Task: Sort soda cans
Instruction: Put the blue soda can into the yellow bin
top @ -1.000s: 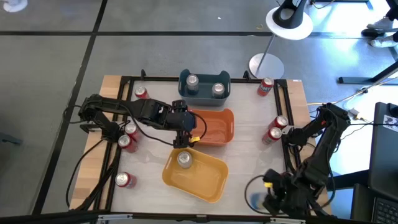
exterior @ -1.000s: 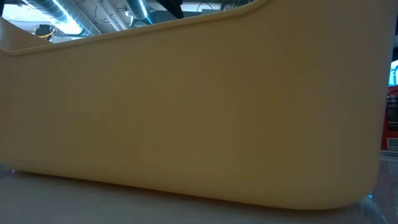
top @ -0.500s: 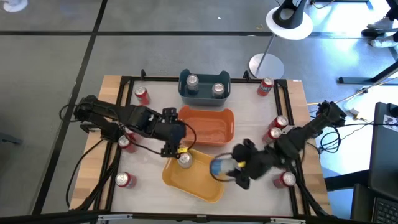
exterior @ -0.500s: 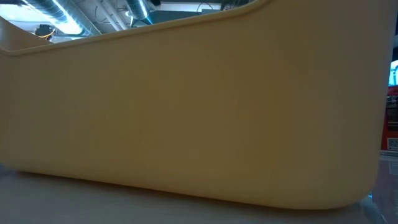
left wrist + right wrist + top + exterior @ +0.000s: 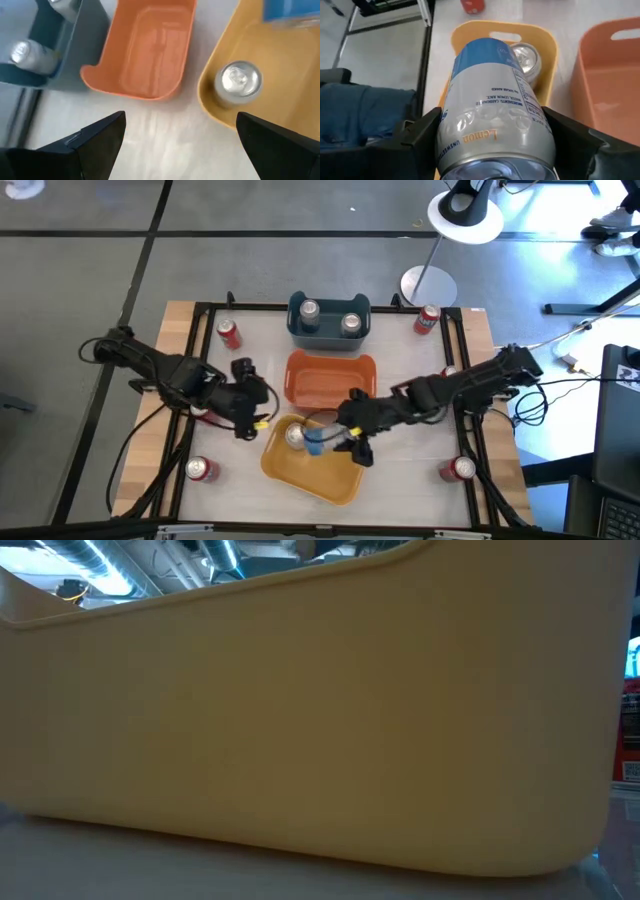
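Observation:
A blue-and-silver soda can (image 5: 492,115) with "Lemon" printed on it is in my right gripper (image 5: 335,438), above the yellow bin (image 5: 330,480). A silver can (image 5: 296,436) stands upright on its base in that bin. My left gripper (image 5: 255,412) hangs open just left of the yellow bin, holding nothing; its wrist view shows the silver can (image 5: 237,82) between its spread fingers and beyond them. The orange bin (image 5: 330,380) has no can in it. The blue-grey bin (image 5: 328,335) holds two silver-topped cans. My right gripper pinches the blue-and-silver can's side wall (image 5: 451,142), on its silver half, between its two fingers (image 5: 417,137). The fingers come slanting down from the table's right. The can is lifted clear and tilted, lying along the fingers, its blue end out over the yellow bin.
Red cans stand at the far left (image 5: 228,332), far right (image 5: 428,318), near left (image 5: 200,470) and near right (image 5: 460,470). A black frame (image 5: 200,310) rims the table. In the low view the yellow bin's wall (image 5: 300,720) fills almost everything.
My right gripper has swung from the near right corner toward the table's left with the blue-and-silver can, rolling as it went, and now holds it over the yellow bin. My left gripper, still open, has drawn back from over the bins toward the table's left edge.

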